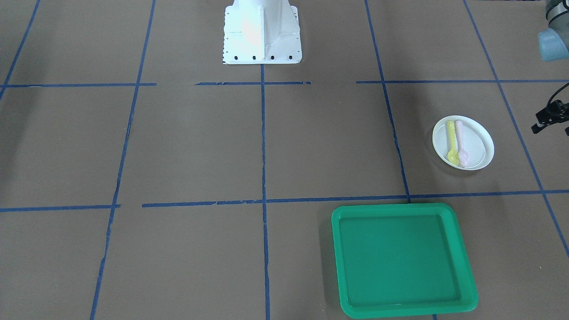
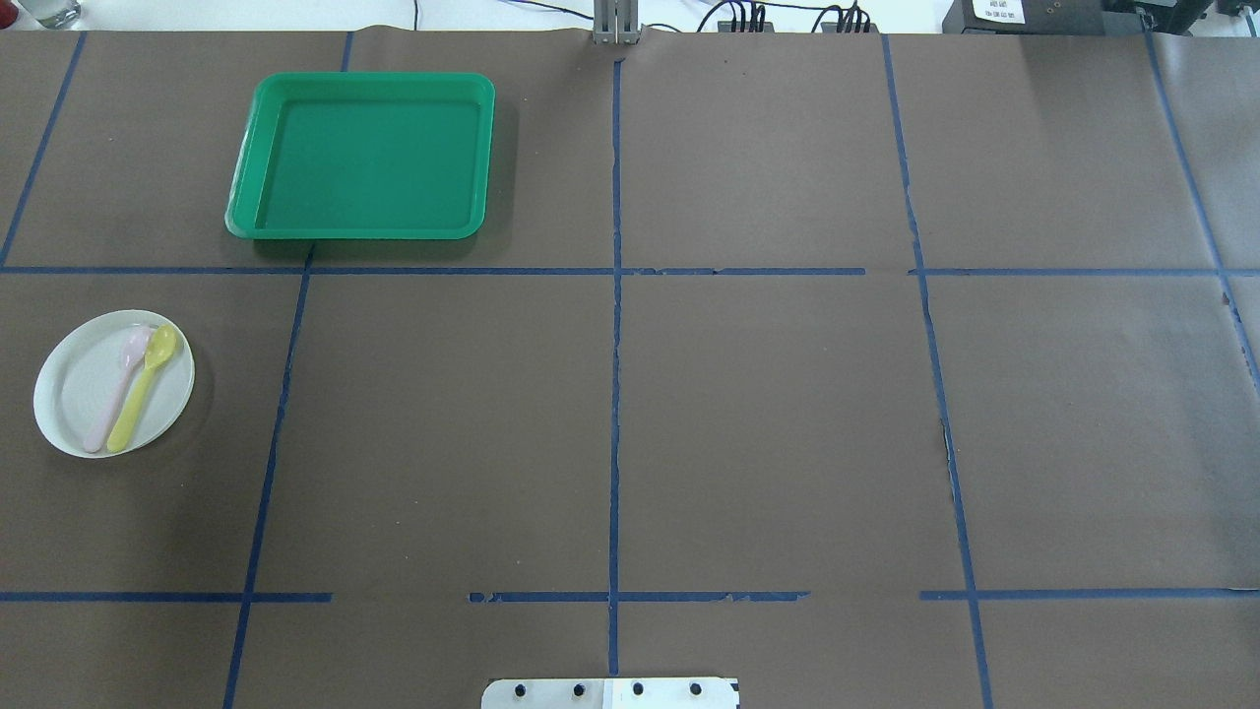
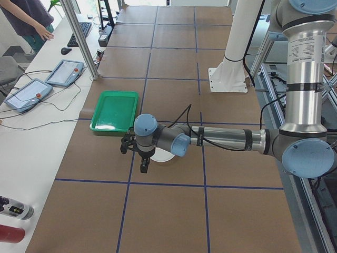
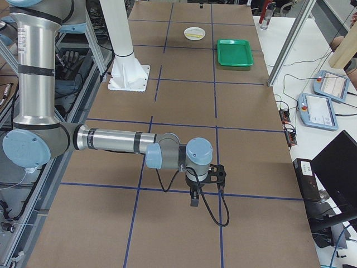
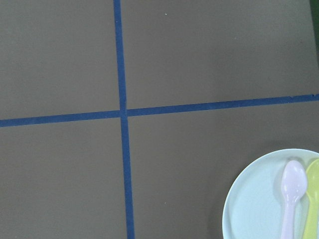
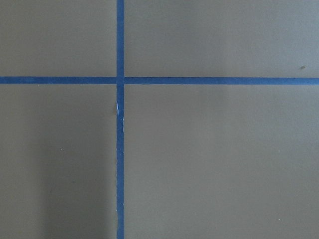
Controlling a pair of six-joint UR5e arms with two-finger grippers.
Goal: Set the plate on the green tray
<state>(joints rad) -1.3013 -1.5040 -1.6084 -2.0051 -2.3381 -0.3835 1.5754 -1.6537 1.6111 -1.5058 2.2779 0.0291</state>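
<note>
The white plate (image 2: 74, 389) lies at the table's left with a pink spoon (image 2: 120, 386) and a yellow spoon (image 2: 146, 384) on it. It also shows in the front view (image 1: 481, 144) and at the lower right of the left wrist view (image 5: 254, 204). The green tray (image 2: 364, 158) lies empty farther out, past a tape line (image 1: 400, 258). My left gripper (image 3: 143, 167) hangs above the table beside the plate; it is open. My right gripper (image 4: 194, 200) hangs over a tape crossing, far from both; it is also open.
The white robot base (image 1: 262, 33) stands at the table's middle edge. Blue tape lines (image 2: 615, 394) grid the brown table. A side bench holds teach pendants (image 3: 66, 71) beyond a metal post (image 3: 79, 37). A person (image 3: 26, 18) stands near it.
</note>
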